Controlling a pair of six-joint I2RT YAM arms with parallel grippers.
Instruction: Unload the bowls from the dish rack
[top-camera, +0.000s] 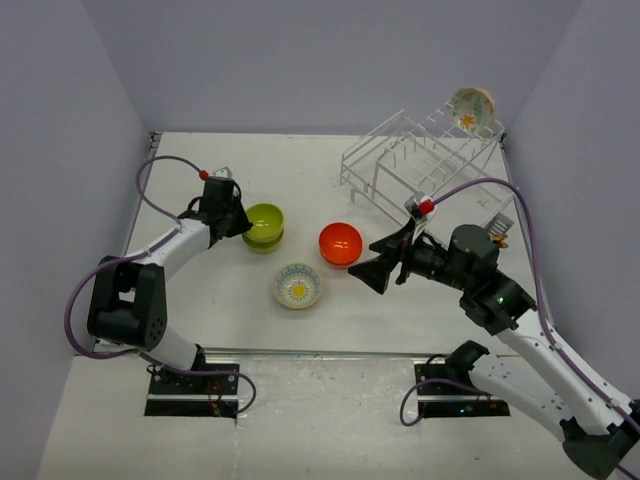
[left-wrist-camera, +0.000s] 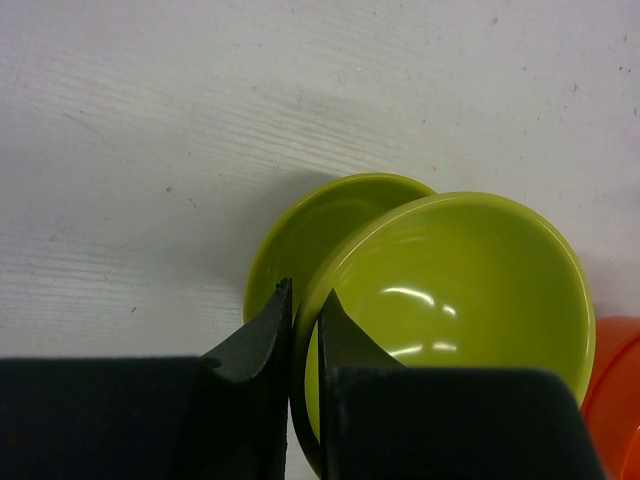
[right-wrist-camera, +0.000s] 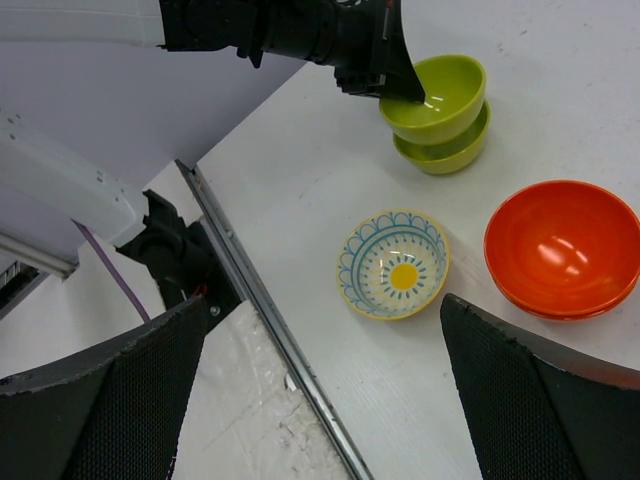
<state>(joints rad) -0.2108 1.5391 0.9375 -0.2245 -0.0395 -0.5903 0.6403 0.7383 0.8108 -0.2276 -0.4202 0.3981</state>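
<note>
My left gripper (top-camera: 240, 222) is shut on the near rim of a yellow-green bowl (left-wrist-camera: 460, 290), one finger inside and one outside. That bowl sits offset on a second yellow-green bowl (left-wrist-camera: 310, 225); the pair also shows in the top view (top-camera: 265, 222). An orange-red bowl (top-camera: 340, 243) and a cream flower bowl (top-camera: 298, 285) stand on the table. The white wire dish rack (top-camera: 420, 155) is at the back right, with one flower bowl (top-camera: 470, 107) on its far end. My right gripper (top-camera: 385, 262) is open and empty, hovering just right of the orange-red bowl (right-wrist-camera: 562, 245).
The table's metal front edge (right-wrist-camera: 270, 330) runs below my right gripper. The walls close in on the left, back and right. The rack's prongs (top-camera: 400, 170) stand just behind my right wrist.
</note>
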